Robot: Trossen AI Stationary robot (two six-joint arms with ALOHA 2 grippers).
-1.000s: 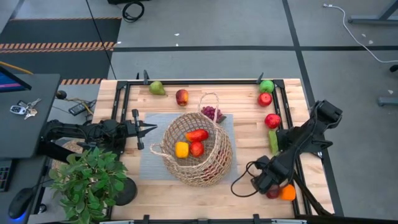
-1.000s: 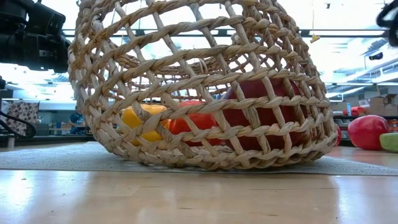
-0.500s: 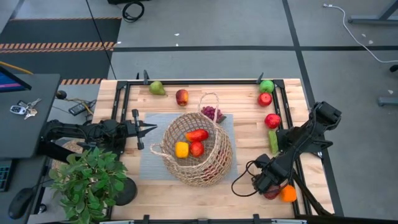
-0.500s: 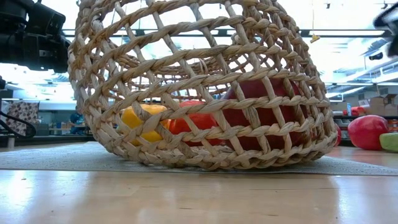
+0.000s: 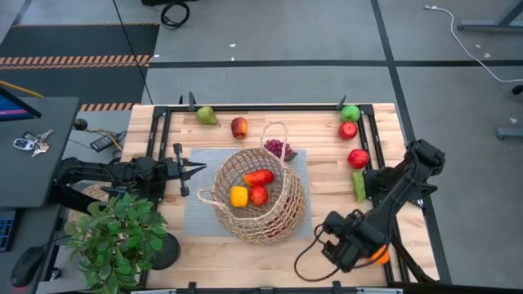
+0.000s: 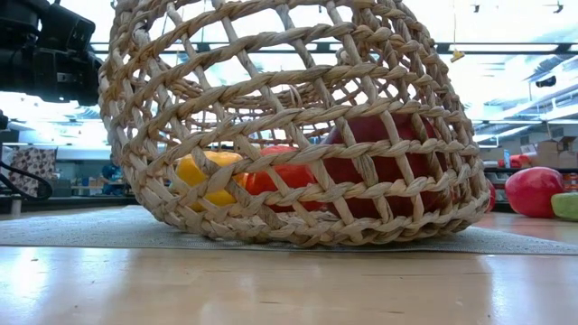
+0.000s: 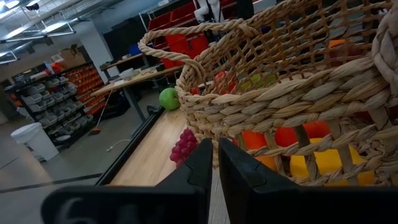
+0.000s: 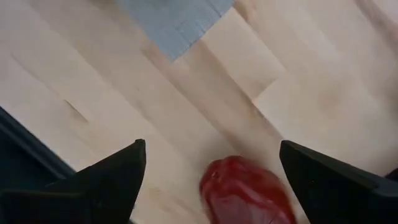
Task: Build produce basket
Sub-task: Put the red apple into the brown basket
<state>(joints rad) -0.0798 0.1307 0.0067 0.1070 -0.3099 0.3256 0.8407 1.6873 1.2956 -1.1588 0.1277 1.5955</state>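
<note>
currently: right gripper (image 5: 341, 249), fingers wide, has swung leftward over a dark red piece (image 8: 245, 190) at the near right corner (pickup looks imminent); left gripper (image 5: 196, 168) shut, idle beside the basket (image 5: 260, 196) mid-table.

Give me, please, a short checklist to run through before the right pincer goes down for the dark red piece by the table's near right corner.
1. Right pincer open: ok, its fingers stand wide apart.
2. Dark red piece between the fingers: ok, it lies on bare wood roughly midway, not yet touched.
3. Neighbouring orange clear of the fingers: cannot tell, the arm covers most of it from above.
4. Basket ready to receive: ok, it sits on the grey mat with a yellow pepper and red pieces inside, room left.
5. Left pincer out of the way: ok, shut, empty, beside the basket's left rim.
</note>
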